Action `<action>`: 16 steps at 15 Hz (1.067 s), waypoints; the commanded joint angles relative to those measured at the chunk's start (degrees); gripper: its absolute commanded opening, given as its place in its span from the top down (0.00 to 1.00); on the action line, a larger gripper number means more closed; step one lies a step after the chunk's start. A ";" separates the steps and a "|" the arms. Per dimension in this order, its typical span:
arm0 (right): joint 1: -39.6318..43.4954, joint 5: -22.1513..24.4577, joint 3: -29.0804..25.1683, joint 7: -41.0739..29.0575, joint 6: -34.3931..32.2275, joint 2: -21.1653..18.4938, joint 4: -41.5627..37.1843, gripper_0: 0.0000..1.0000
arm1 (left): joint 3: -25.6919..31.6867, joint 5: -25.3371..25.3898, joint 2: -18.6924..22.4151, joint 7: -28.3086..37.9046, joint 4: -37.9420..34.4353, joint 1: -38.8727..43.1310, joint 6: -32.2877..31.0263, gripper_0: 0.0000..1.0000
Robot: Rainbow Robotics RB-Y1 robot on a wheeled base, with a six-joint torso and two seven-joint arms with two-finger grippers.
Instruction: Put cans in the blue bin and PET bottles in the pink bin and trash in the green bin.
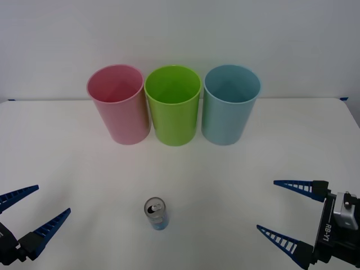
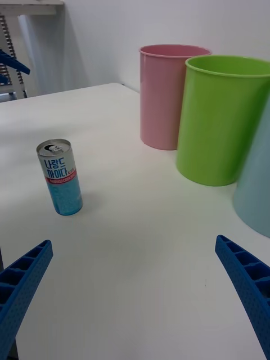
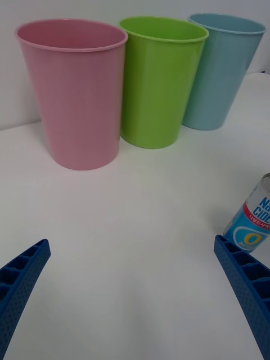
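A slim can with a silver top and a white and light blue body stands upright on the white table near the front, also seen as the can and the can. Three tall bins stand in a row at the back: pink bin, green bin, blue bin. My left gripper hovers open at the front left, well left of the can. My right gripper is open at the front right, apart from the can. Nothing sits between either pair of fingers.
The bins stand close together near the table's back edge against a white wall. Wide bare table lies between the can and the bins and on both sides of the can.
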 commanded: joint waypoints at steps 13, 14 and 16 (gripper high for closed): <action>-6.63 2.35 24.01 9.42 16.44 0.27 10.50 0.00 | 0.00 0.00 0.00 0.00 0.00 0.00 0.00 0.00; -7.16 1.82 24.27 11.44 16.44 1.24 12.43 0.00 | 0.00 0.00 0.00 0.00 0.00 0.00 0.00 0.00; -7.86 1.74 24.45 14.96 16.00 3.79 16.13 0.00 | 0.00 0.00 0.00 0.00 0.00 0.00 0.00 0.00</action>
